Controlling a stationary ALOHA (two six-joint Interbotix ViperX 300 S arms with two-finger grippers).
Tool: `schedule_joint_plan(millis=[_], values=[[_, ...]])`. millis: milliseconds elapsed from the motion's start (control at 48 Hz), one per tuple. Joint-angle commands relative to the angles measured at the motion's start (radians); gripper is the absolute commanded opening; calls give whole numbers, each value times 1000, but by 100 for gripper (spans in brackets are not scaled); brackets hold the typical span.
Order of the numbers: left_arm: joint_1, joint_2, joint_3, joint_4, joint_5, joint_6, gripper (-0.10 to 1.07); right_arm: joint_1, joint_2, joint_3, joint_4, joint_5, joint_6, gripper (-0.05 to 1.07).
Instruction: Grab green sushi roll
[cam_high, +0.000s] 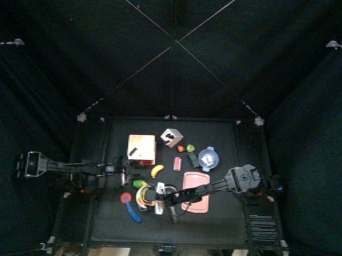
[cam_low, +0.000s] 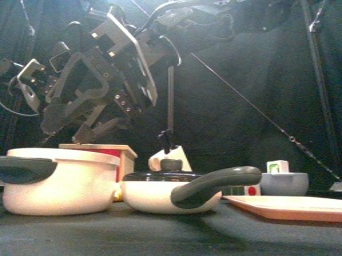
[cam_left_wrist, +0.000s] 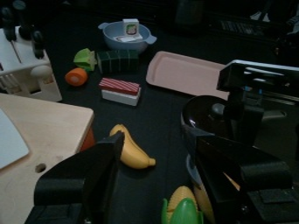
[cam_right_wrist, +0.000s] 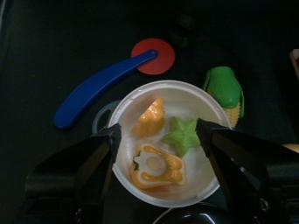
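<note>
The green sushi roll (cam_left_wrist: 114, 59) is a dark green ribbed cylinder lying beside an orange ball (cam_left_wrist: 76, 77) and a red-and-white sushi piece (cam_left_wrist: 121, 90), far beyond my left gripper. My left gripper (cam_left_wrist: 163, 188) stands open well above the table, with a corn cob (cam_left_wrist: 183, 210) on the table below and a banana (cam_left_wrist: 131, 147) just ahead. My right gripper (cam_right_wrist: 167, 171) is wide open, straddling a white bowl (cam_right_wrist: 205, 105) that holds an orange slice, a green star and a yellow ring. In the top view the two grippers meet near the table's front middle (cam_high: 154, 190).
A blue bowl (cam_left_wrist: 126, 35) lies past the roll, a pink tray nearer the table's front. A wooden box (cam_left_wrist: 35, 131) stands beside my left gripper. A pizza cutter with a red wheel (cam_right_wrist: 153, 55) and a blue handle lies by the white bowl. A white pot (cam_low: 60, 180) and pan (cam_low: 174, 192) stand at the table's front edge.
</note>
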Motion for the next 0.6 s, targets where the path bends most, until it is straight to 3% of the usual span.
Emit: schedule_joint_plan(millis=[0,583], values=[[-2,0,-11,0,-5,0,91,3,-83,-5,-12,23,0,99],[-2,2,-9,0,-5,0,92,-6,-304,95,84,249,14,99]])
